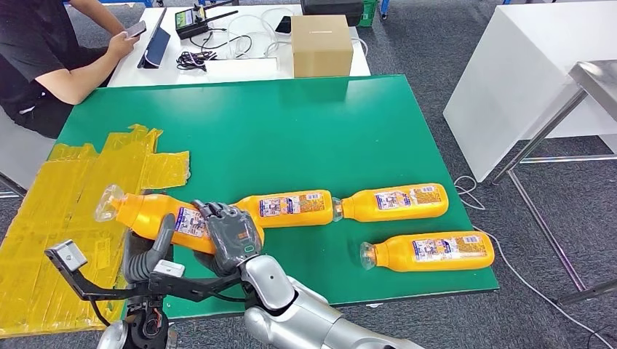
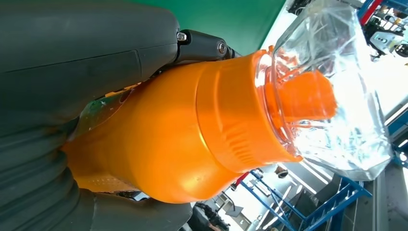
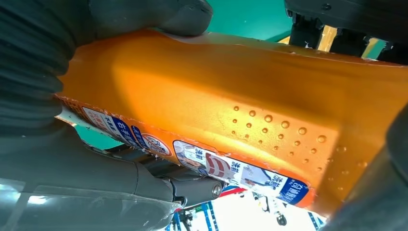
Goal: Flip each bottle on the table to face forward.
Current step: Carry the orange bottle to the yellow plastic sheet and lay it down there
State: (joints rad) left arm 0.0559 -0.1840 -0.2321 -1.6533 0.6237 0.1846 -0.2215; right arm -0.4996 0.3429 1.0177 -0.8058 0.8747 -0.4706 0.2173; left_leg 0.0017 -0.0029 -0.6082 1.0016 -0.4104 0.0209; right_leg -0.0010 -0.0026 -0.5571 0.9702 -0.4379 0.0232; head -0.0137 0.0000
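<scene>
Both hands (image 1: pixel 231 234) grip orange bottle (image 1: pixel 149 212)

The left hand (image 2: pixel 72 110) holds an orange bottle (image 2: pixel 183 139). The big grey thumb lies along one side of the bottle and the grey ribbed cover sits behind its fat part. A dark finger (image 2: pixel 202 45) with little screws presses on the bottle near its neck. The bottle has an orange collar with small ridges. Past the collar is a clear plastic cap (image 2: pixel 337 96), and an orange spout shows inside it. Behind the bottle, near the finger, is a bit of green table (image 2: pixel 240 19). Beyond the cap are blurry blue bars (image 2: pixel 337 207) and bright light.
</scene>
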